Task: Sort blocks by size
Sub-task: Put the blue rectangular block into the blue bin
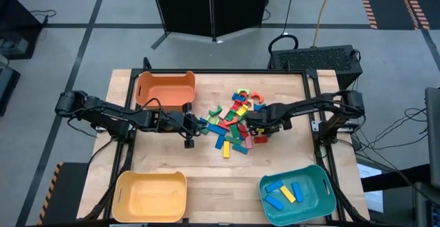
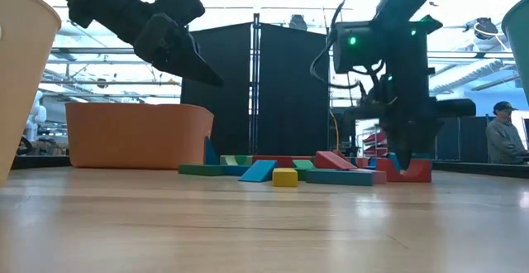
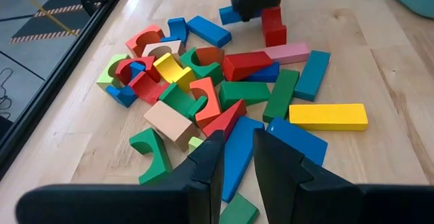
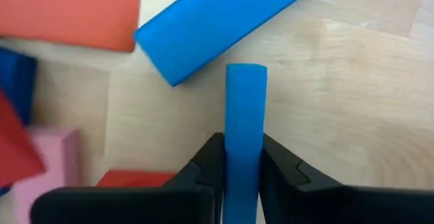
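The blocks (image 1: 234, 120) lay heaped mid-counter; the right pincer (image 4: 243, 159) gripped a thin blue block (image 4: 245, 115). Next it likely needed lifting toward the teal bin (image 1: 328, 186). The left pincer (image 3: 237, 159) hovered narrow, holding nothing.

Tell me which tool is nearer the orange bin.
Left. The left tool hangs just in front of the orange bin, off its right corner; the right tool is farther right, down in the block pile.
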Available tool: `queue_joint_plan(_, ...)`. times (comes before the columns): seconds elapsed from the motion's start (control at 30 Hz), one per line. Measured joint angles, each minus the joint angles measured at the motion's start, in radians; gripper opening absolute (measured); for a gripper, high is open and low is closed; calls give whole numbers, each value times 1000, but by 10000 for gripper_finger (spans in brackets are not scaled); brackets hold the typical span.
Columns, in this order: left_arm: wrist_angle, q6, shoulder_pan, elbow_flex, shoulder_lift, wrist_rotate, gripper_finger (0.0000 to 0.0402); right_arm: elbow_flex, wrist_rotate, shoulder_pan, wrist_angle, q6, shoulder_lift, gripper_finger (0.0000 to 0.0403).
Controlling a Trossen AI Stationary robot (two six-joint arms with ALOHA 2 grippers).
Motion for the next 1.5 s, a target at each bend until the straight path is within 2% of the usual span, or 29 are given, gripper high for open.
queue_joint_plan(0.37,0,-2,0,0,0,0,80,0,41,105,-57,-11,-239,42)
queue_joint_plan(0.7,0,-25,0,0,0,0,80,1,84,262,-97,-11,-415,48)
queue_joint_plan(1.13,0,-29,0,0,0,0,80,1,79,511,-80,14,-448,48)
queue_joint_plan(1.5,0,-52,0,0,0,0,80,2,79,698,105,12,-448,48)
